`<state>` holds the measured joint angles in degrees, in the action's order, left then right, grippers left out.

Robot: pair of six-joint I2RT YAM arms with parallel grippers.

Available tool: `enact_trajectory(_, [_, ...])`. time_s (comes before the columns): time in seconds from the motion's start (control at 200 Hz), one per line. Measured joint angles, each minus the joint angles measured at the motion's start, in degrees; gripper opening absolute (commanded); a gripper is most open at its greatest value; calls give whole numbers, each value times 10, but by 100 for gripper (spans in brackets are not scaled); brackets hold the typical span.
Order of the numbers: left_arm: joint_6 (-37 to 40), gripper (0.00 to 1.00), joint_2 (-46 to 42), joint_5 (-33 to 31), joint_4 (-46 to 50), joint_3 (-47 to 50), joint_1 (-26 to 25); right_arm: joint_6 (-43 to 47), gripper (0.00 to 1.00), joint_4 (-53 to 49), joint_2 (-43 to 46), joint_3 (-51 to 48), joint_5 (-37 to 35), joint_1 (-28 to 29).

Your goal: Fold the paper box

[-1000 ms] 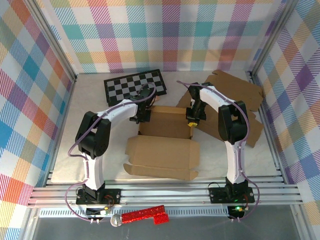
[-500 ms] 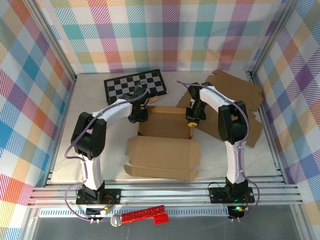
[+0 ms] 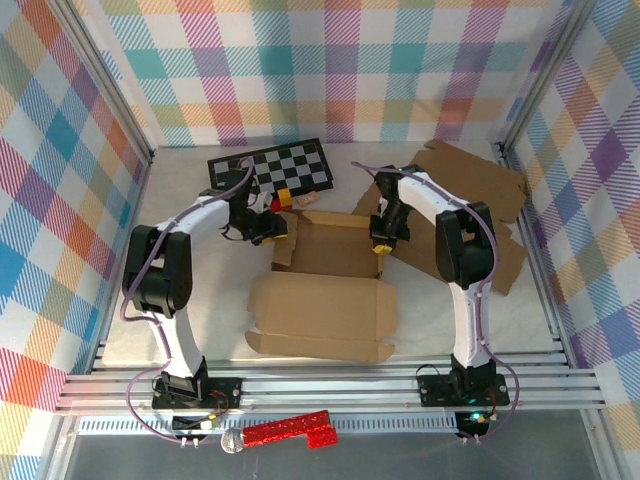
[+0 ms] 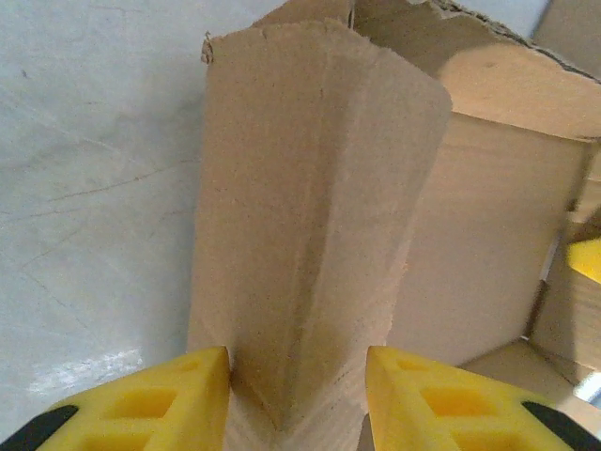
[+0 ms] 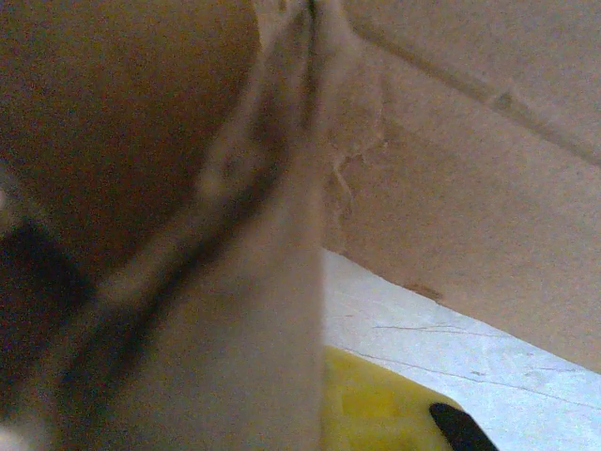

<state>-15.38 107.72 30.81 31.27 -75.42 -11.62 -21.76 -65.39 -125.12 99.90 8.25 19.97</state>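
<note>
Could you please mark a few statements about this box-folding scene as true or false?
1. The left pincer straddles a flap of the paper box. True.
2. The checkerboard lies under the box. False: it lies on the table beyond it.
3. The right pincer is at the box's right wall. True.
4. The box's lid panel is folded shut. False: it lies flat open, nearer the arms.

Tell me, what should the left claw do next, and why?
Probably close the left claw on the flap: its fingers stand apart, the creased flap loose between them, while the right claw pinches the other side of the paper box.
</note>
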Motion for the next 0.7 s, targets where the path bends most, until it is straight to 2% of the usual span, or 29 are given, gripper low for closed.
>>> enact_trajectory(0.24, [0, 37, -17, 92, -46, 58, 37, 0, 0, 0, -3, 3, 2, 0])
enact_trajectory(0.7, [5, 34, -23, 162, -77, 103, 70, 0, 0, 0, -7, 6, 6, 0])
